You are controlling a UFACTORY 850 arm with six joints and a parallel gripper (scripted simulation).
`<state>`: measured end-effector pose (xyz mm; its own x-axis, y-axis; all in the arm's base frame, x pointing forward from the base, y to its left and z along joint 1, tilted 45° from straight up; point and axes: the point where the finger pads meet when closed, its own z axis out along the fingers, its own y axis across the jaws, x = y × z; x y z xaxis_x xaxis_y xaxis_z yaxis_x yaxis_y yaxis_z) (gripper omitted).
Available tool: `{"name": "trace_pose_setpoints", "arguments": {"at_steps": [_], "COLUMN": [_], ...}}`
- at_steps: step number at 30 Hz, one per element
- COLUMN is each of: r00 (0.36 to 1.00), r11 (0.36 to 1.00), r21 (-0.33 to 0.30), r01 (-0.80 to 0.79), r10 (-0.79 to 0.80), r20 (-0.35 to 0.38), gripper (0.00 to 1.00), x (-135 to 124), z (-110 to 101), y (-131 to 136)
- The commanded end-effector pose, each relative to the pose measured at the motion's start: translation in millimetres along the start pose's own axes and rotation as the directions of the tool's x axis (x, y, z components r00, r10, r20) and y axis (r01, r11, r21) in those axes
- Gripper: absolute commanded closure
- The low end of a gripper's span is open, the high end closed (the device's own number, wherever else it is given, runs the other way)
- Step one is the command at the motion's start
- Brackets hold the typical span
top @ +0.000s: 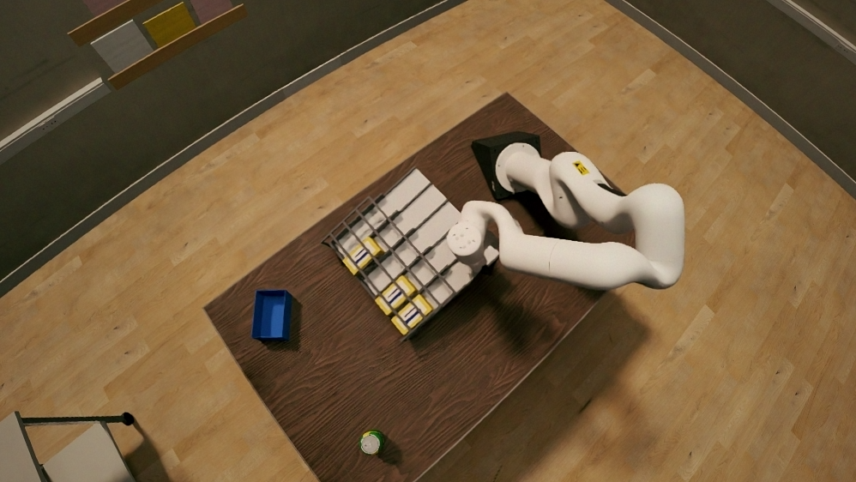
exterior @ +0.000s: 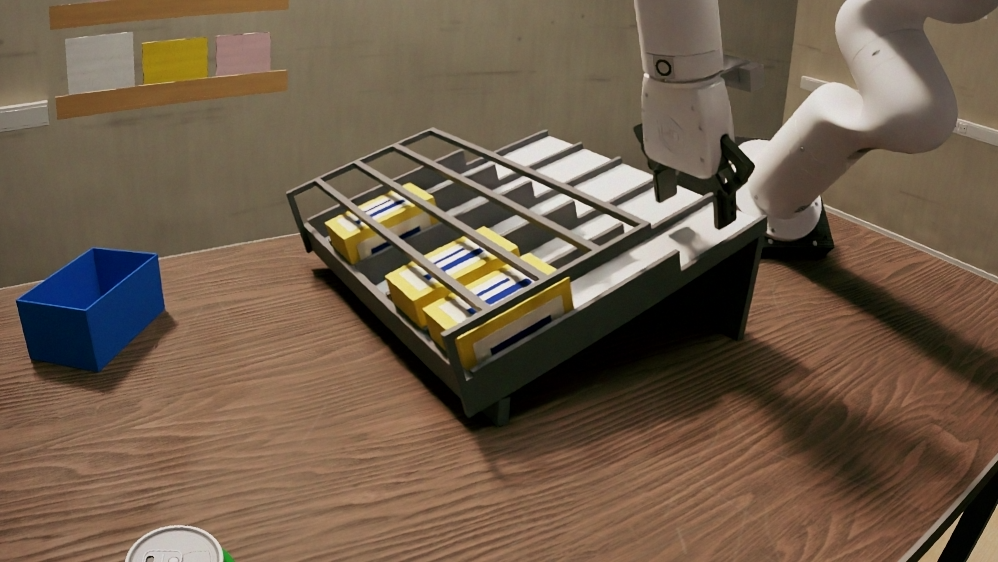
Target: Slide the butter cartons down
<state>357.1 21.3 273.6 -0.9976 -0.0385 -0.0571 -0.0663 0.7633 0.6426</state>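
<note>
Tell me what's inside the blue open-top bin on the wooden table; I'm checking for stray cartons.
The blue plastic bin shows only its bare blue floor from above. In the exterior view its near walls hide the bottom. All three yellow butter cartons lie in the grey sloped shelf.

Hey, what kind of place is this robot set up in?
Probably a plain test room or lab rather than a shop: a white arm is bolted to a wooden table on plank flooring, with a sloped lane shelf and bare walls bearing colour swatches.

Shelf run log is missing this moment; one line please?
gripper: open, empty, over shelf top end | butter cartons: three at bottom stop, separate lanes | blue bin: apart on table
</note>
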Motion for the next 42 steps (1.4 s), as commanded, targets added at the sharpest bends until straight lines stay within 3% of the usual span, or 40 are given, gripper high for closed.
{"name": "trace_pose_setpoints", "arguments": {"at_steps": [1,34,35,42], "r00": [1.000,1.000,1.000,1.000], "r11": [1.000,1.000,1.000,1.000], "r21": [0.000,0.000,0.000,0.000], "r01": [0.000,0.000,0.000,0.000], "r10": [0.000,0.000,0.000,0.000], "r20": [0.001,0.001,0.001,0.001], "gripper": [0.00,0.00,0.00,0.00], "x": [0,0,0,0], "z": [0,0,-28,-28], "y": [0,0,0,0]}}
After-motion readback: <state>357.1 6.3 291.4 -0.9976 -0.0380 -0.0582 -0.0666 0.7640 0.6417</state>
